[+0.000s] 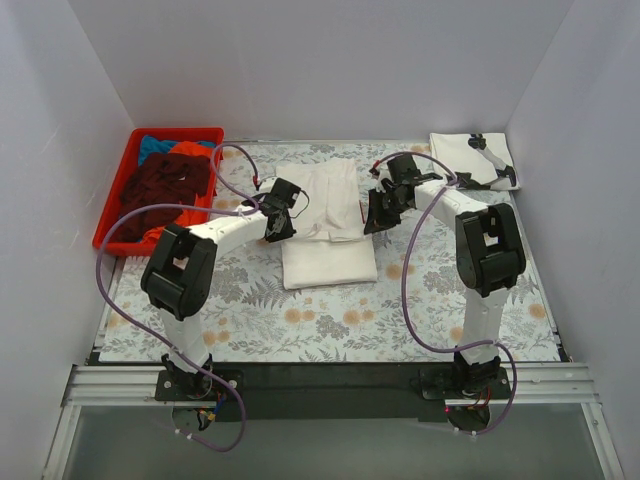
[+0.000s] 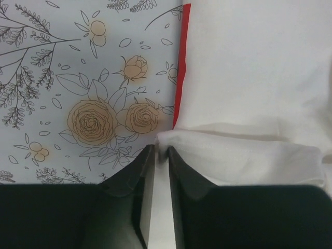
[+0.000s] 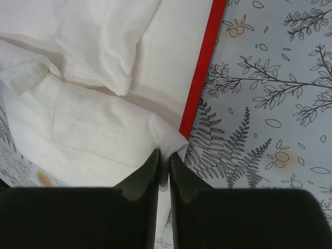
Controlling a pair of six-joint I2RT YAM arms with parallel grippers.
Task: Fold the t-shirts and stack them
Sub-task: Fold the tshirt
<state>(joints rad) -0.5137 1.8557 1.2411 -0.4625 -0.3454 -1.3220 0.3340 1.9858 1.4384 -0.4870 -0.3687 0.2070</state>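
The flower-printed table [image 1: 330, 320] carries a red plastic crate [image 1: 112, 215] at far left, a partly folded white cloth t-shirt [image 1: 330, 262] in the middle, and a folded white black-printed t-shirt [image 1: 470, 160] in the far right corner.

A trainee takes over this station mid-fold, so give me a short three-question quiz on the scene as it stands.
1. Multiple choice: what are the left fingers and right fingers shut on? A the white t-shirt with red print; B a towel; C nothing, they are open.
2. True or false: the folded white t-shirt with black print lies at the far right corner of the floral table cover.
3. Fill in: the maroon t-shirt lies in the ____.
Key: 1 A; 2 true; 3 red crate.
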